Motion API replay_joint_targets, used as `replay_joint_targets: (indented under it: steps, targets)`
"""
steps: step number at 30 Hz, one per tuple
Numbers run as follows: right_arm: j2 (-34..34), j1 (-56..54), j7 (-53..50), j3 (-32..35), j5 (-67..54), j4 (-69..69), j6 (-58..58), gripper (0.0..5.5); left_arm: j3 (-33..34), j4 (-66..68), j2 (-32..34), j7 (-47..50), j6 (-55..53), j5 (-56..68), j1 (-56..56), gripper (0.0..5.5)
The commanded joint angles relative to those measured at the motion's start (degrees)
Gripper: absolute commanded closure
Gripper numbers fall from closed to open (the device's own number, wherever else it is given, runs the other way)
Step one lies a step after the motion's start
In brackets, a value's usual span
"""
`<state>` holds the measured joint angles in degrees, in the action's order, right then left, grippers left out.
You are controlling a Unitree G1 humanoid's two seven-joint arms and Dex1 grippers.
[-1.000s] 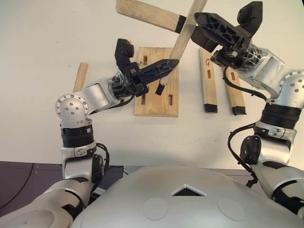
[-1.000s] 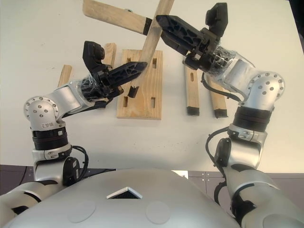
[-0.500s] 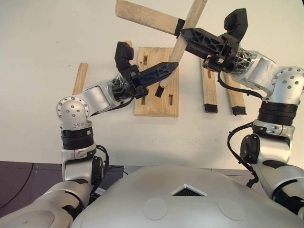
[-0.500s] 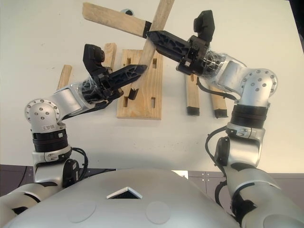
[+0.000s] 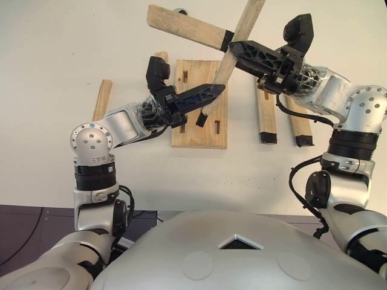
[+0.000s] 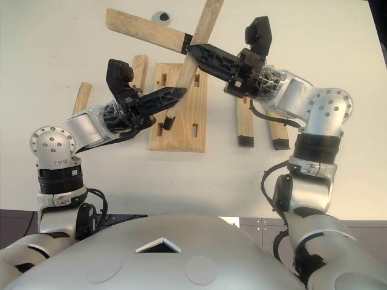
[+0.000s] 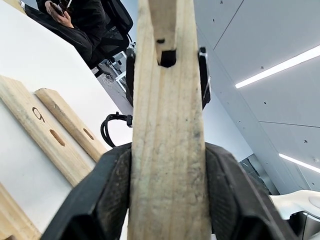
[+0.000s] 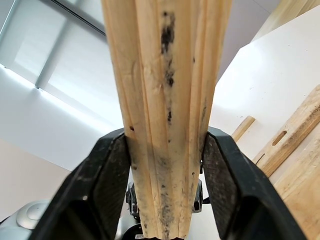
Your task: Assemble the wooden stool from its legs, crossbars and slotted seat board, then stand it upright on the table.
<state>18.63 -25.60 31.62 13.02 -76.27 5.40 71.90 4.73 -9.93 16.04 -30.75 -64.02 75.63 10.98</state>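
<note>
The left pincer [image 5: 216, 90] and the right pincer [image 5: 233, 48] are both clenched on one tilted leg [image 5: 245, 24]; the right has been drawn nearer the left; the leg's dark end, just below the left pincer, has been lowered toward the seat board [image 5: 199, 136]; seating is judged still pending.

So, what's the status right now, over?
Left gripper, right gripper: jaws shut on pale black-tipped wooden leg. Leg tilted over flat slotted wooden seat board. Spare legs beside board.
</note>
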Motion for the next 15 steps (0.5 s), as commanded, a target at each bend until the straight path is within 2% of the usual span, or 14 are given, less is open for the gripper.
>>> replay_joint_targets:
  steps: [1, 6, 10, 15]
  targets:
    - [-0.47, 0.69, -0.47, 1.06, 1.13, -0.74, -1.7, 3.46, 0.66, 1.13, 1.17, -0.23, -0.01, -1.04, 0.08, 2.68]
    - [1.54, 2.97, 3.93, -1.11, 8.08, -2.96, -7.53, 3.46, 4.24, 2.62, 2.84, -0.29, 0.65, -0.43, -1.12, 1.82]
    - [5.07, 6.02, 12.98, -4.81, 16.59, -5.16, -14.73, 3.46, 9.0, 4.37, 4.68, -0.89, 2.19, -0.37, -2.4, 1.25]
    - [6.32, 8.36, 19.04, -8.23, 24.3, -5.01, -22.06, 3.46, 14.37, 8.58, 5.82, 0.3, 11.11, -7.12, -1.43, 0.66]
